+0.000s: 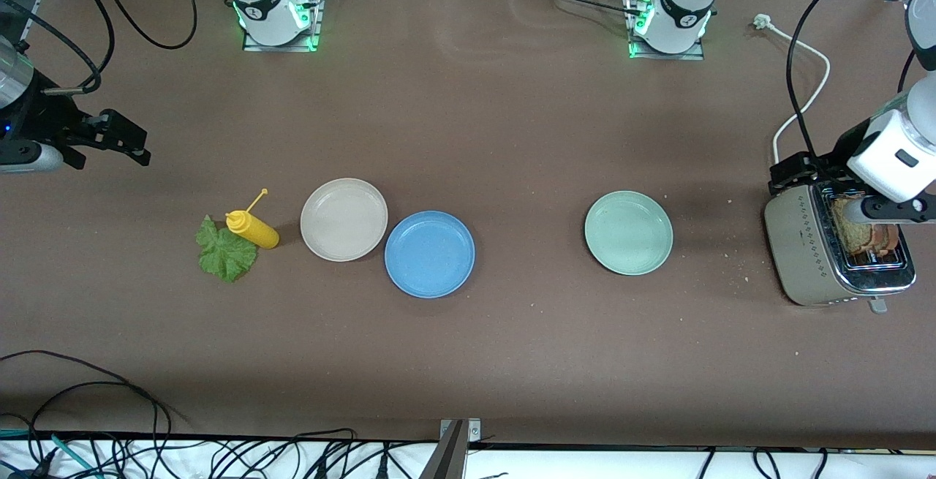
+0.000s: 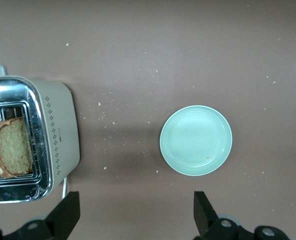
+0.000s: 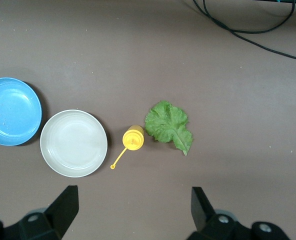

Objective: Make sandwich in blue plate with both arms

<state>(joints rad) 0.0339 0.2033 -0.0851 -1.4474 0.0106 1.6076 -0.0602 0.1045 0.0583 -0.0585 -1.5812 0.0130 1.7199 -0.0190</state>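
The brown table (image 1: 468, 121) carries everything, with both arm bases standing along its edge farthest from the front camera. The toaster (image 1: 812, 252) sits at the left arm's end of the table, and two brown bread slices (image 1: 863, 234) stand upright in its slots, not yet on any plate. The left tool (image 2: 135, 215) hangs in the air over the toaster's edge, its two fingers spread wide and holding nothing. The right tool (image 1: 121, 139) hangs over bare table at the right arm's end, its fingers also spread wide and empty. The blue plate (image 1: 430, 254) lies near the middle of the table with nothing on it, nearer to the front camera than the beige plate (image 1: 344, 219), whose rim touches or nearly touches it on the side toward the right arm's end. The pale green plate (image 1: 629, 232) lies well apart from both, between the blue plate and the toaster, and holds nothing. A green lettuce leaf (image 1: 225, 251) lies flat on the table toward the right arm's end, and a yellow squeeze bottle (image 1: 252, 229) stands just beside it, between the leaf and the beige plate, its cap hanging open on a thin strap. A white plug and cord (image 1: 793, 47) trail from the toaster across the table. Small crumbs (image 2: 105, 167) are scattered near the toaster.
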